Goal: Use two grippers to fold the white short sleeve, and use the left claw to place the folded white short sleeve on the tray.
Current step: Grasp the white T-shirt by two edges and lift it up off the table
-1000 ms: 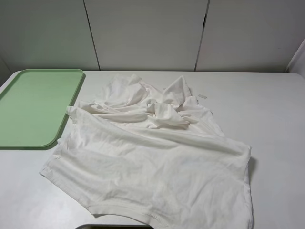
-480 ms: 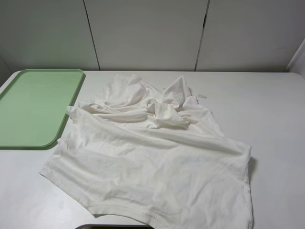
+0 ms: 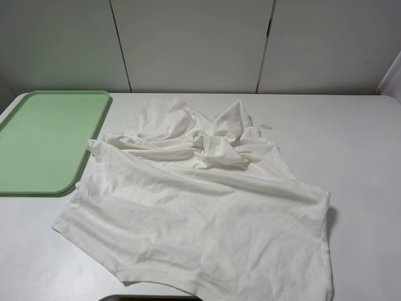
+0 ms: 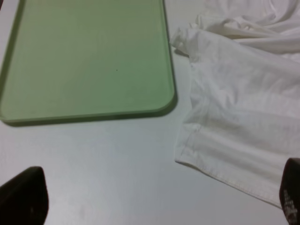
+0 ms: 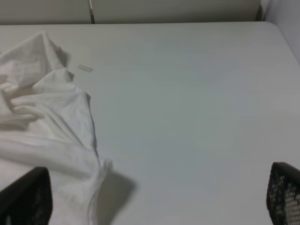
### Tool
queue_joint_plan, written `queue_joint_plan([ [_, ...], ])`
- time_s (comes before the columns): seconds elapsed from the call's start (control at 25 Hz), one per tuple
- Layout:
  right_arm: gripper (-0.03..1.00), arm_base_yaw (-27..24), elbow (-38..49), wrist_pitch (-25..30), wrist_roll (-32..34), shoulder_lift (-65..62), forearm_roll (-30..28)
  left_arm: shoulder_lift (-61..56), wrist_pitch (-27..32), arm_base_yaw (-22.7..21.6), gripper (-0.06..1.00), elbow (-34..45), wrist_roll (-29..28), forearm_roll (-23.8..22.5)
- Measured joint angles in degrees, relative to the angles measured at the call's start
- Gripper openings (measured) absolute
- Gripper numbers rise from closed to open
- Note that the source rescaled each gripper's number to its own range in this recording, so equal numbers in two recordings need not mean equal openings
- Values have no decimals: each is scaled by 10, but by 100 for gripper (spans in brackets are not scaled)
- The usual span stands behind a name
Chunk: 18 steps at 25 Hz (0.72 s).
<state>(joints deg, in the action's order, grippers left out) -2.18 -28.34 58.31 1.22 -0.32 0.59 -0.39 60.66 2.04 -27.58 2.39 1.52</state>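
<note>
The white short sleeve (image 3: 200, 213) sprawls from close to the counter's back edge to its near edge, top half bunched, nothing folded yet. I'd pinch one hem corner per side and pull it flat first. The tray (image 3: 44, 138) sits at the far-left corner. The high view shows no arms; only the wrist views show the left claw (image 4: 157, 197) and right gripper (image 5: 154, 197), fingers (image 4: 23, 197) spread wide, holding nothing.
</note>
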Motion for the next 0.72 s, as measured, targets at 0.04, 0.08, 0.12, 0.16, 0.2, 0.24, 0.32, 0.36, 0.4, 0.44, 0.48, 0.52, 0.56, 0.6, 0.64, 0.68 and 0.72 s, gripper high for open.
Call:
queue_joint_plan([
  [0.04, 100, 0, 0, 0, 0, 0, 0, 0, 0, 0, 98, 0, 0, 0],
  [0.08, 100, 0, 0, 0, 0, 0, 0, 0, 0, 0, 98, 0, 0, 0],
  [0.12, 100, 0, 0, 0, 0, 0, 0, 0, 0, 0, 98, 0, 0, 0],
  [0.16, 100, 0, 0, 0, 0, 0, 0, 0, 0, 0, 98, 0, 0, 0],
  [0.2, 100, 0, 0, 0, 0, 0, 0, 0, 0, 0, 98, 0, 0, 0],
  [0.24, 100, 0, 0, 0, 0, 0, 0, 0, 0, 0, 98, 0, 0, 0],
  [0.32, 100, 0, 0, 0, 0, 0, 0, 0, 0, 0, 98, 0, 0, 0],
  [0.36, 100, 0, 0, 0, 0, 0, 0, 0, 0, 0, 98, 0, 0, 0],
  [0.4, 100, 0, 0, 0, 0, 0, 0, 0, 0, 0, 98, 0, 0, 0],
  [0.44, 100, 0, 0, 0, 0, 0, 0, 0, 0, 0, 98, 0, 0, 0],
  [0.48, 100, 0, 0, 0, 0, 0, 0, 0, 0, 0, 98, 0, 0, 0],
  [0.52, 100, 0, 0, 0, 0, 0, 0, 0, 0, 0, 98, 0, 0, 0],
  [0.56, 100, 0, 0, 0, 0, 0, 0, 0, 0, 0, 98, 0, 1, 0],
  [0.6, 100, 0, 0, 0, 0, 0, 0, 0, 0, 0, 98, 0, 1, -1],
  [0.64, 100, 0, 0, 0, 0, 0, 0, 0, 0, 0, 98, 0, 2, -1],
  [0.68, 100, 0, 0, 0, 0, 0, 0, 0, 0, 0, 98, -2, 2, -2],
  [0.72, 100, 0, 0, 0, 0, 0, 0, 0, 0, 0, 98, -4, 2, -2],
])
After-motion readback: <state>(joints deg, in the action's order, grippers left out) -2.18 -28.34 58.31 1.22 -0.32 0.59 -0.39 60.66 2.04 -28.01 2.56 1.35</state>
